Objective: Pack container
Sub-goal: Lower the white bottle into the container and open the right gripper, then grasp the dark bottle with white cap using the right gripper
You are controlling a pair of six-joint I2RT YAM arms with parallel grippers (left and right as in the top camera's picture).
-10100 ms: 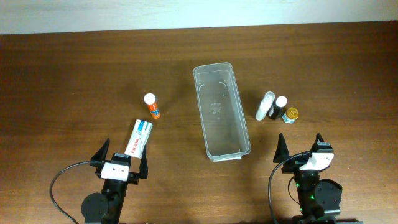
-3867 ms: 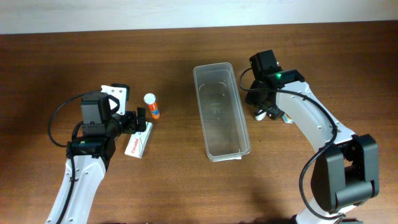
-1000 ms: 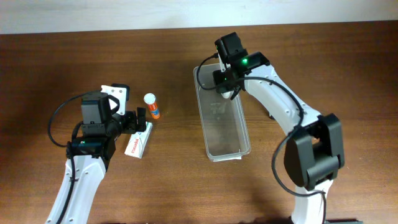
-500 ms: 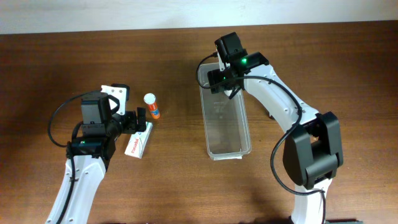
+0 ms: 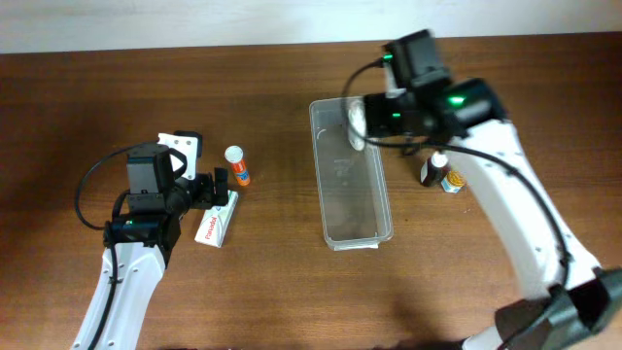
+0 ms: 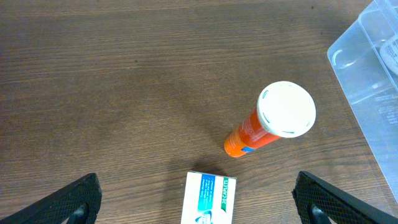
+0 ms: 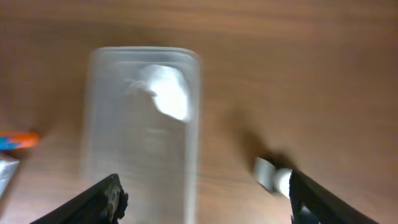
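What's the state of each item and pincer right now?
container: open-topped, upright, holding one item
white bottle: inside container, far end
orange tube: capped, upright
box: closed, lying flat
dark bottle: capped, upright
left pincer: open, empty
right pincer: open, empty

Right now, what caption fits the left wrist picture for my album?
Open left gripper hovers over an orange tube and a small box, with the container at the right edge.

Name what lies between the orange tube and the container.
Nothing: only bare table separates the orange tube and the container, as the overhead view shows.
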